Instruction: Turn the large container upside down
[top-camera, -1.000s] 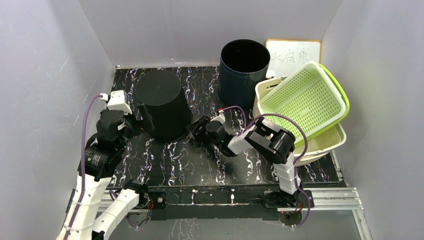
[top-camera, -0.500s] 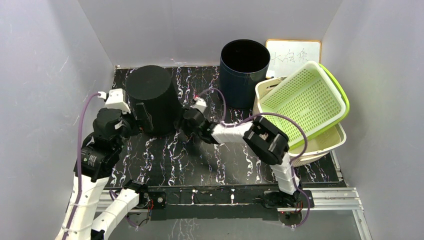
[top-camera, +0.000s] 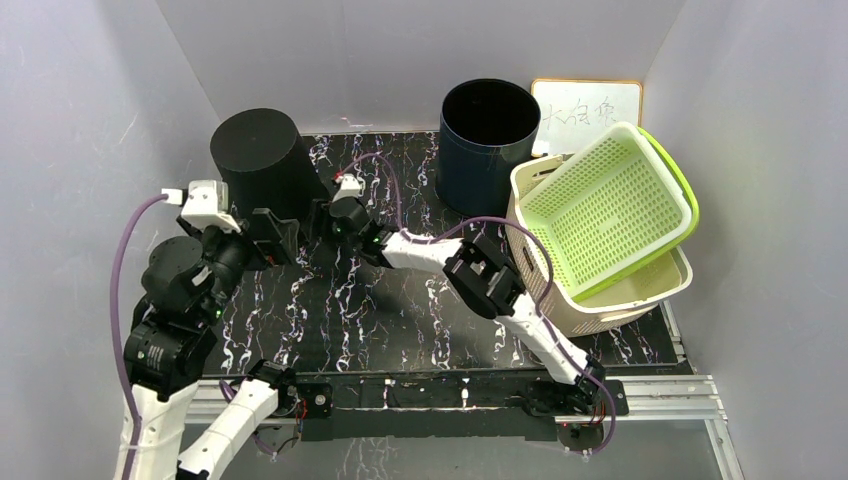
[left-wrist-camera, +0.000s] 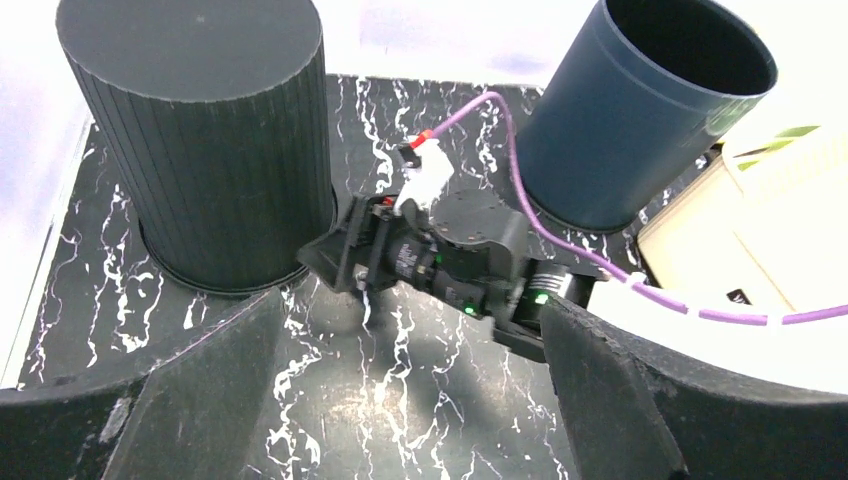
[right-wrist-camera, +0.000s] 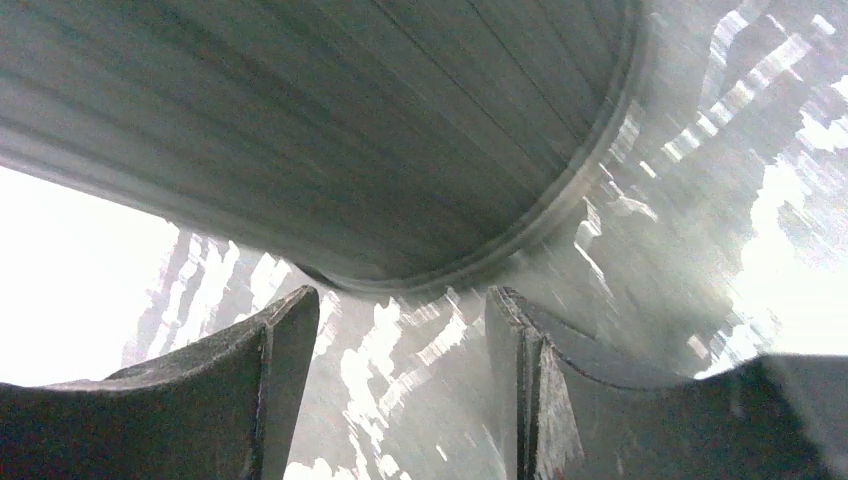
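The left arm (top-camera: 165, 340) and right arm (top-camera: 485, 280) have white links and black joint housings. A purple cable (top-camera: 117, 270) loops along each. The right arm's wrist carries a white block (left-wrist-camera: 425, 185) with a red plug and small green lights. The left end effector (left-wrist-camera: 400, 400) and right end effector (right-wrist-camera: 400, 340) have dark, wedge-shaped fingers.

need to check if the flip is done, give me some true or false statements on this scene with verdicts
1. The black ribbed container stands closed base up. True.
2. The dark blue bin lies on its side. False: it stands upright, mouth up.
3. The right fingers clamp the black container's rim. False: they are open, nothing between them.
4. The green basket sits tilted in the cream basket. True.
5. The left fingers are open and empty. True.
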